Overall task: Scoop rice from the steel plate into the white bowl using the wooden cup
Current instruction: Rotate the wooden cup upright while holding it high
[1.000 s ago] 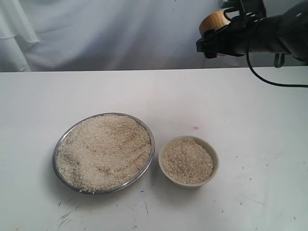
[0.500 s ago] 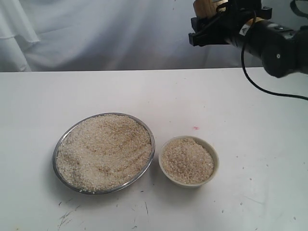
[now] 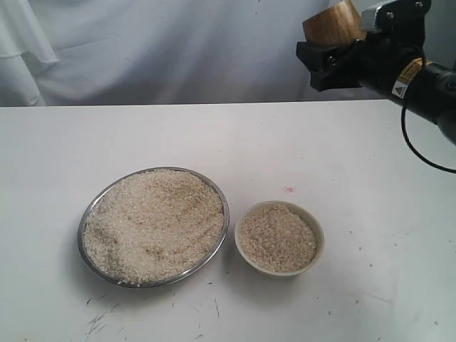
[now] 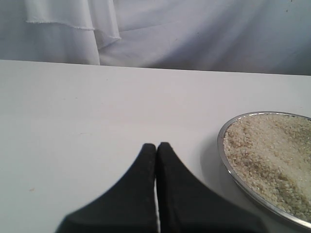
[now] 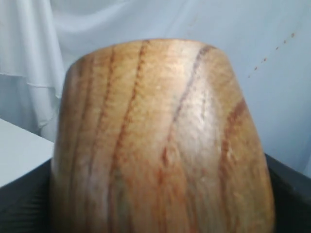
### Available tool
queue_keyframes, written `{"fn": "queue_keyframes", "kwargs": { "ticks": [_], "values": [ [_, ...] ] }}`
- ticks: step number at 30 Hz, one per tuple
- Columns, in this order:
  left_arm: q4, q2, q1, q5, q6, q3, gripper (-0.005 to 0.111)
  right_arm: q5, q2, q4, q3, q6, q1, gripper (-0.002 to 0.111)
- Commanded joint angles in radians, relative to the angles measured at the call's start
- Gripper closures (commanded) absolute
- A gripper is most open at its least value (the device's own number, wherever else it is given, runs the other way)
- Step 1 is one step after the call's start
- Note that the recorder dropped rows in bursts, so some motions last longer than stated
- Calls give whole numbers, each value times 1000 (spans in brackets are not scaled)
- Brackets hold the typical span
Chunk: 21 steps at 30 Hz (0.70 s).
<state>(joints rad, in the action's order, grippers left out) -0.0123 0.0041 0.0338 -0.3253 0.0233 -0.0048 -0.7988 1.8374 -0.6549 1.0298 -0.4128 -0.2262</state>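
- Shifted since half a second ago: right gripper [image 3: 333, 55] and its wooden cup [image 3: 333, 23] have travelled toward 12 o'clock in the exterior view, and more of the cup body now shows. Plate and bowl are unchanged.
- Right gripper: black jaws set wide and clamped on the cup's lower body, one on each side. It is held high in the air at 1 o'clock of the scene, in front of the backdrop.
- Wooden cup: glossy orange-brown with reddish grain lines. It is roughly upright with a slight tilt; the mouth cannot be made out. It is well apart from both vessels, at 1 o'clock from the bowl.
- Left gripper [image 4: 156, 149]: black fingers pressed together at the tips, with nothing between them. It is well above the table and near the plate's rim. It does not show in the exterior view.
- Steel plate [image 3: 80, 239]: wide shiny dish resting on the table at 7 o'clock of the scene.
- Rice [image 3: 153, 224]: pale beige grains heaped across the whole plate. More fills the bowl nearly to its rim.
- White bowl [image 3: 320, 242]: cream ceramic, just beside the plate at its 3 o'clock, not clearly touching it.
- Table [image 3: 228, 135]: white top with a pink speck [image 3: 289, 189] at 12 o'clock of the bowl and dark scuffs [image 3: 96, 320] at 7 o'clock of the plate.
- Backdrop [image 3: 142, 50]: white draped cloth along the far edge.
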Motion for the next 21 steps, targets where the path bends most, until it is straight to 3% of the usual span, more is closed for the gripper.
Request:
{"fn": "queue_keyframes", "kwargs": {
  "ticks": [1,8,15,21],
  "values": [
    [0,-4,-3,6,0,5,107,-66,19,-99,-2,-73,25,108],
    [0,-4,-3,6,0,5,107,-80,60,-105,-2,-55,46,108],
    [0,-4,-3,6,0,5,107,-363,196,-273,29,-20,106,108],
    [0,-4,-3,6,0,5,107,-422,302,-388,81,-90,181,108]
  ]
}}
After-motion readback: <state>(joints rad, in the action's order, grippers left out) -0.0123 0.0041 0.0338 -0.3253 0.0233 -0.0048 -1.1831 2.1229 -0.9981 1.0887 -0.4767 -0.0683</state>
